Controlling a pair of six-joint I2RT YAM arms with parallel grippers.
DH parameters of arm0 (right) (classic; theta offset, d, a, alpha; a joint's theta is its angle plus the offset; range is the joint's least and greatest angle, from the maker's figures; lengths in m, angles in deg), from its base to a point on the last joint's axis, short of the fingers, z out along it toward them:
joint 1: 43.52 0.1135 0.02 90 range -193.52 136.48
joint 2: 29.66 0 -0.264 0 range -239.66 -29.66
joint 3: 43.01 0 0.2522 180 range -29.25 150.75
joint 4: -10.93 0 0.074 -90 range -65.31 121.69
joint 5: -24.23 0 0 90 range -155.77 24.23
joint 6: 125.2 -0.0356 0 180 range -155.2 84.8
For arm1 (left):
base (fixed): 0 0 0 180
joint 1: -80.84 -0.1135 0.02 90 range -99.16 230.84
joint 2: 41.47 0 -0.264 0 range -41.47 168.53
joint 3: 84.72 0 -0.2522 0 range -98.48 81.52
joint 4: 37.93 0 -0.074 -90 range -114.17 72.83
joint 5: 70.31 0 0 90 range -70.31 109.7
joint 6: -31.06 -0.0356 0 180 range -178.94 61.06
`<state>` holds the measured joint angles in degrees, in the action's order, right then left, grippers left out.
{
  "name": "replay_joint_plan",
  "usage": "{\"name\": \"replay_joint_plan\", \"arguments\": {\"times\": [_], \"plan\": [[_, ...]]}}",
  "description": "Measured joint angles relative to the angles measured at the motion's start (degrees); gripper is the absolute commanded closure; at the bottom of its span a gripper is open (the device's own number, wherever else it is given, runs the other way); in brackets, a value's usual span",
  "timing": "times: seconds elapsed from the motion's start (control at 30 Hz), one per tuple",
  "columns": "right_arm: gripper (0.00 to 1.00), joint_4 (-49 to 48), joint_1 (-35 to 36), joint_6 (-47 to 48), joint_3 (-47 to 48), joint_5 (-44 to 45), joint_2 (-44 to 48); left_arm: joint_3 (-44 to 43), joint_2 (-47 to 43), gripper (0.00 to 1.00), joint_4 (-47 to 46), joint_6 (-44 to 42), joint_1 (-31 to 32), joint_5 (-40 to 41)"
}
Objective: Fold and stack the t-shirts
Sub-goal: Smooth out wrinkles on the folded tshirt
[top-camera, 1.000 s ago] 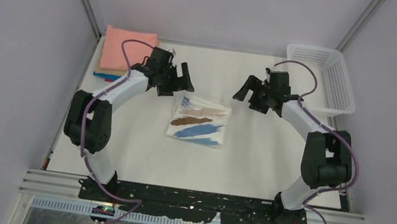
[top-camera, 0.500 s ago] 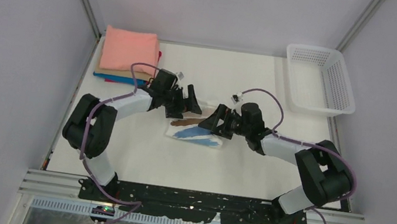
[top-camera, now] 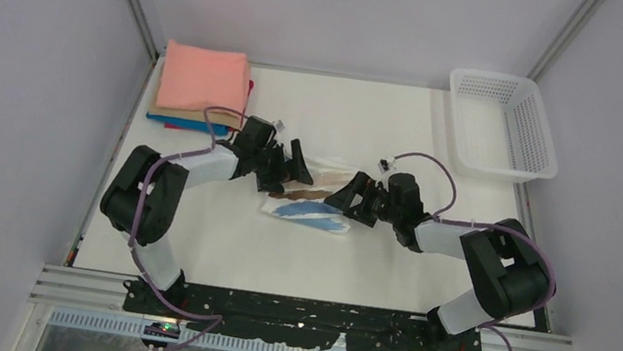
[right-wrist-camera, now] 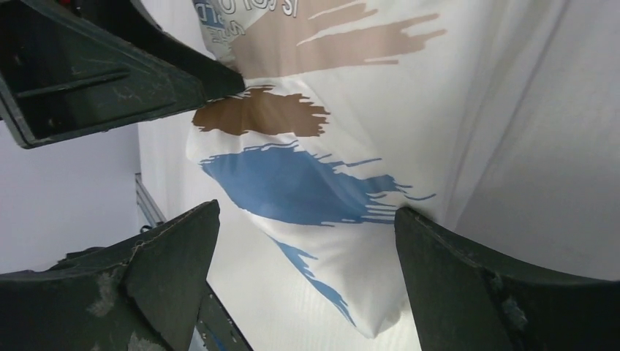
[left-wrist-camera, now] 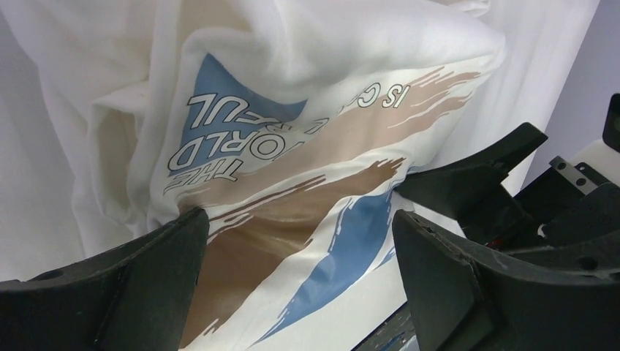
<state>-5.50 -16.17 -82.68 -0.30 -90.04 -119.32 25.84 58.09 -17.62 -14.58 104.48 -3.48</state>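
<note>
The white t-shirt with blue and brown brushstrokes (top-camera: 311, 216) lies folded on the table's middle. My left gripper (top-camera: 288, 172) is open at the shirt's left back edge, and its fingers straddle the print (left-wrist-camera: 292, 183) in the left wrist view. My right gripper (top-camera: 343, 201) is open at the shirt's right edge, with the cloth (right-wrist-camera: 314, 168) between its fingers (right-wrist-camera: 497, 285). Neither holds anything. The salmon-pink t-shirt (top-camera: 204, 78) tops a folded stack at the back left, with tan, blue and magenta edges (top-camera: 190, 123) showing under it.
A white plastic mesh basket (top-camera: 536, 144) stands at the back right corner. Grey walls close in the table on the left, back and right. The two grippers face each other closely over the shirt; the left one (right-wrist-camera: 110, 66) shows in the right wrist view.
Both arms have swung down and inward from the table's back, onto the printed shirt from either side. The shirt's upper part is now covered by the grippers.
</note>
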Motion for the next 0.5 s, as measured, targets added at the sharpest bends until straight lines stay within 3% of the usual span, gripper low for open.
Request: {"name": "replay_joint_plan", "arguments": {"times": [0.23,0.5], "plan": [[0.05,13.66,-1.99,7.91,3.52,2.69,5.88,-1.09,-4.37,0.0,4.63,-2.71,-0.48,4.09],[0.05,16.35,-2.38,11.04,16.92,3.61,4.09,-17.18,0.74,0.0,8.17,-5.64,-1.01,6.32]]}}
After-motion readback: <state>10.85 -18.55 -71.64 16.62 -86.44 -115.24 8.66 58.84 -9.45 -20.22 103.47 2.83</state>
